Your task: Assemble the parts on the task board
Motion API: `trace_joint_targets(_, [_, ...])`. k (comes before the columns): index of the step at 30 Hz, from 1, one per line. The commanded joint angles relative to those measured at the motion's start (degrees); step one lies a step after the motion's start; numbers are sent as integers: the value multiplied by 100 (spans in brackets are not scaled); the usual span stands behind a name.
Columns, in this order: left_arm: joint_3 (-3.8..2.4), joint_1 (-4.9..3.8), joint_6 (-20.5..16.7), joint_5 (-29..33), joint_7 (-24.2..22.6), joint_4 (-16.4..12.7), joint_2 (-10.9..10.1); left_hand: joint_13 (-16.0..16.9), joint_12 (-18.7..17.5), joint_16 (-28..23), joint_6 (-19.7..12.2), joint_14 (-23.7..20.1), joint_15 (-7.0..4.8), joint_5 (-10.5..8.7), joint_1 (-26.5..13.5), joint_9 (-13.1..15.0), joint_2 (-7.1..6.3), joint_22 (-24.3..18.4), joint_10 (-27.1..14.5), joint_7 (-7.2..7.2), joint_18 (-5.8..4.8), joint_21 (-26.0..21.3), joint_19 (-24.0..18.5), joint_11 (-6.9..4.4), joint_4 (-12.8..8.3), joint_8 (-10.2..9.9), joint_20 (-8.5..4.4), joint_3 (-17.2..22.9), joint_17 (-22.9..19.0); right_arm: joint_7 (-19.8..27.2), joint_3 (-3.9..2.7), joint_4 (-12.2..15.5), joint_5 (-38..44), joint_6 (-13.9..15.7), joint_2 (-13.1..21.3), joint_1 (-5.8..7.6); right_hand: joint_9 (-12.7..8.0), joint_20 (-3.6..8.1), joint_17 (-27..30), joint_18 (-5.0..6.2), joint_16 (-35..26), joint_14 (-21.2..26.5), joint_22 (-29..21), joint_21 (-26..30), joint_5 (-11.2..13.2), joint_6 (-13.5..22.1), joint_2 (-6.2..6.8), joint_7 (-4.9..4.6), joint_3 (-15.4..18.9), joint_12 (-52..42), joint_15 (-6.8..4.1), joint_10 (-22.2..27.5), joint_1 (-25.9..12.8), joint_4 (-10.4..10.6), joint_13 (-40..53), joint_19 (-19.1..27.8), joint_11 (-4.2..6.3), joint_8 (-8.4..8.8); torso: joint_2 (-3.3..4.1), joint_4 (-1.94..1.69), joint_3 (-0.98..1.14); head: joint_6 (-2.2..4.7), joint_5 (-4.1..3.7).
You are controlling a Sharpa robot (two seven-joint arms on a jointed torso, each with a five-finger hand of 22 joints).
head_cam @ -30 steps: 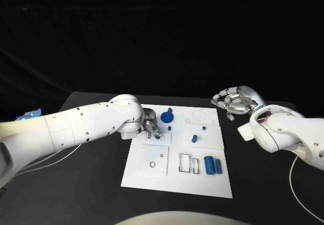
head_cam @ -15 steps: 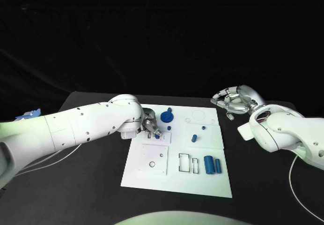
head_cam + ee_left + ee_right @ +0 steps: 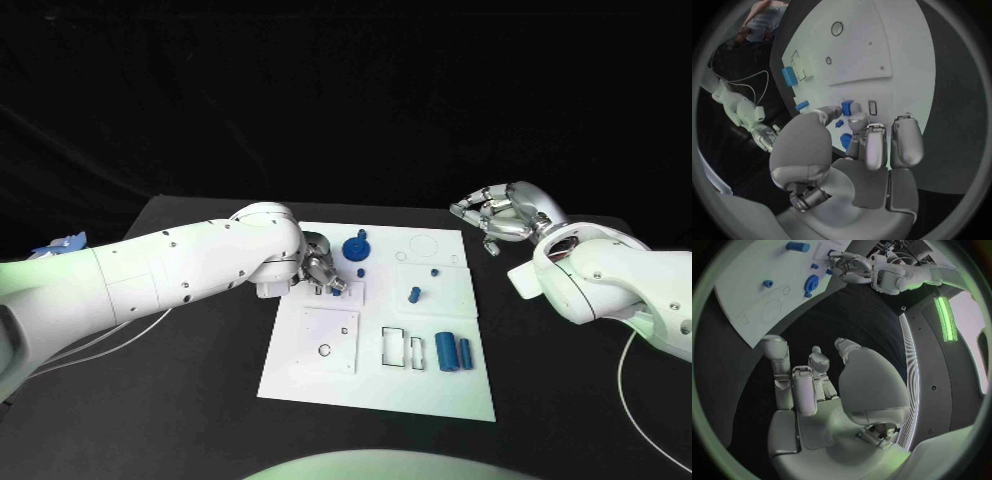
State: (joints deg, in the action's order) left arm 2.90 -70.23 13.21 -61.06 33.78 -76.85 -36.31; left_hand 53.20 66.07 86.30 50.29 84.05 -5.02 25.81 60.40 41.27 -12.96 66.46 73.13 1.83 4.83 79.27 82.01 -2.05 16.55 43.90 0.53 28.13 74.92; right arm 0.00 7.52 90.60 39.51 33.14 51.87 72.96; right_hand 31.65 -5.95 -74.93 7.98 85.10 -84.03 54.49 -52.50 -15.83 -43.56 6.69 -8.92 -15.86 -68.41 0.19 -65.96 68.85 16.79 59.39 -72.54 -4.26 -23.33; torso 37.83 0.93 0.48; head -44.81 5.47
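The white task board lies mid-table. My left hand hovers over its left middle and pinches a small blue part between thumb and a finger, right above a small square plate. In the left wrist view that blue part sits at the fingertips, beside a narrow slot. My right hand hangs off the board's far right corner, fingers loosely apart and holding nothing; the right wrist view shows this hand bare.
On the board lie a round blue part, a small peg, an oblong piece and two blue cylinders near the right edge. Black table surrounds the board.
The left hand's fingers and the blue part have edged very slightly toward the far side. The right hand has stayed put.
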Motion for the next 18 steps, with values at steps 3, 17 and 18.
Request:
trace_joint_targets(3, [-6,16,-25,7,36,2,-38,32,51,47,31,424,-44,-65,-123,-3,35,25,59,29,-51,46,48,8,20,-37,-2,-134,801,15,-1,-5,-11,6,-5,-5,-15,25,-432,36,-26,-322,-21,67,140,56,-109,3,144,3,-33,50,-198,-1,-20,-13,6,-58,1,10,2,19,-15])
trace_joint_targets(17, [-67,18,-311,62,-47,-116,-145,89,101,67,47,433,-49,-386,-267,12,86,73,87,17,-57,65,66,0,22,-40,-9,-415,833,-9,-1,-60,-24,46,-10,-9,-38,24,-364,53,-71,-300,-96,210,422,116,-265,8,479,-13,-33,86,-545,5,-60,14,7,-165,-1,-1,1,25,-40])
trace_joint_targets(18, [-87,18,-336,96,-54,-143,-159,85,99,66,46,432,-50,-389,-267,12,85,72,85,17,-57,64,66,0,22,-40,-9,-417,832,-8,-1,-72,-26,46,-12,-9,-39,24,-360,54,-74,-300,-99,215,428,118,-270,8,493,-14,-33,86,-558,5,-61,15,7,-169,-1,-4,1,31,-66])
